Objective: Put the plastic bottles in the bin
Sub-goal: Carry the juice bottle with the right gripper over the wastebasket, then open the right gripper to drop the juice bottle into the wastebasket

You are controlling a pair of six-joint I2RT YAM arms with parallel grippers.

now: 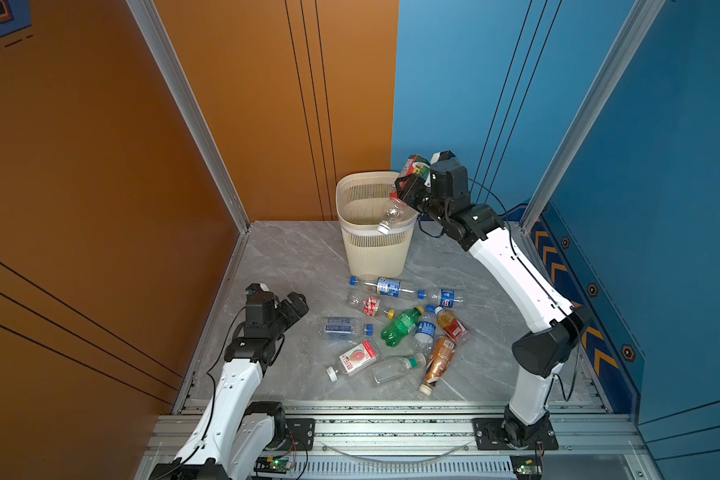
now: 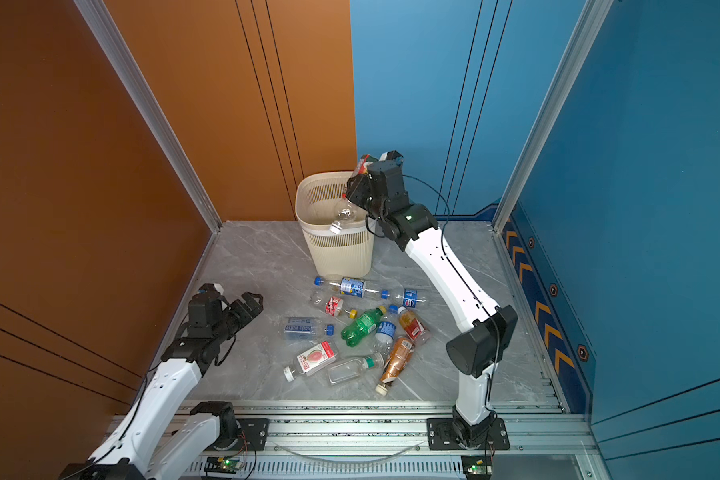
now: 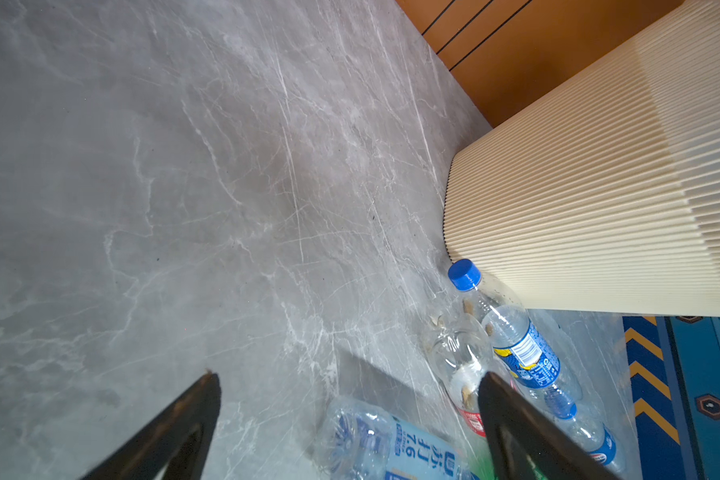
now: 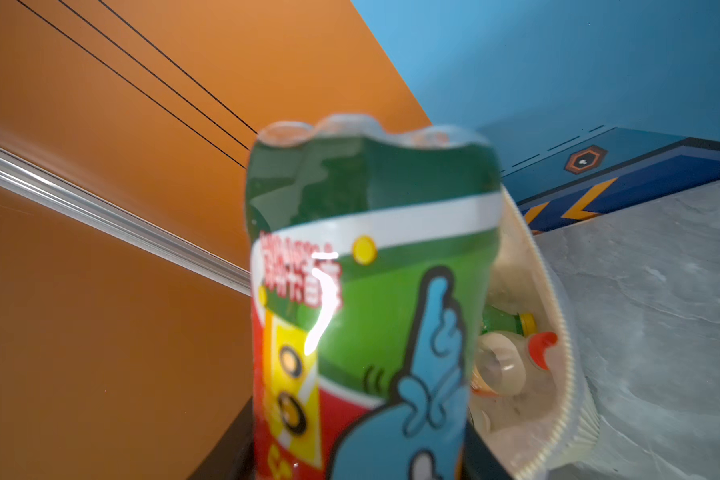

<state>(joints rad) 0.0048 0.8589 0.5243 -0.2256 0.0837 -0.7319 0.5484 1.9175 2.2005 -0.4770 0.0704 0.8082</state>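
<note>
Right jaws grip a clear green-labelled plastic bottle cap-down over the cream slatted bin, left jaws wide and empty; drop step, presumably calling for release.

bin at back ctr; bottles on table just in front.

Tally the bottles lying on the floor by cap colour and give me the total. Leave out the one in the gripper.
Blue caps: 4
White caps: 3
Yellow caps: 2
Green cap: 1
Total: 10 bottles on the floor
</note>
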